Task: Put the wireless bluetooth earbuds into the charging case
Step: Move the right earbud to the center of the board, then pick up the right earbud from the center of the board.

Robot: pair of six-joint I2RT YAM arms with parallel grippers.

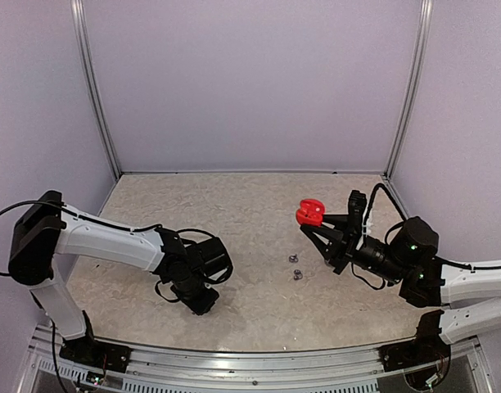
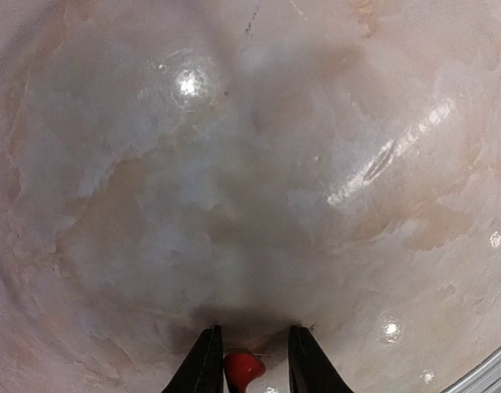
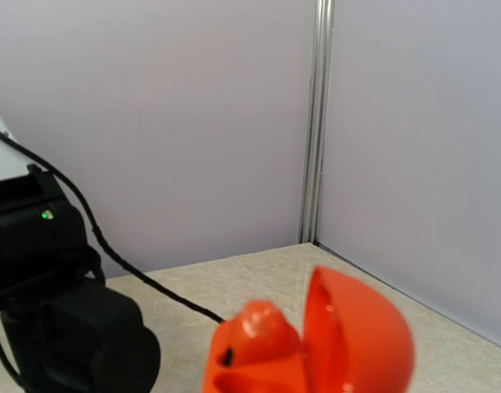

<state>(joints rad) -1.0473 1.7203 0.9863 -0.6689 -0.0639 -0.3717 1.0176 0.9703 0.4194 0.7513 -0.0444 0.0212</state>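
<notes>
- Looking down my left gripper: jaws slightly apart, red earbud between them, low over the worktop.
- In the top view, two silver-grey earbuds lie close together on it.
- Right gripper jaws clamped on the open red charging case, held up off the worktop.

In the top view I have the charging case right of centre, in the right gripper. Below it, the upper earbud and lower earbud lie on the table. At lower left, a third earbud sits between the left gripper fingers.
</notes>
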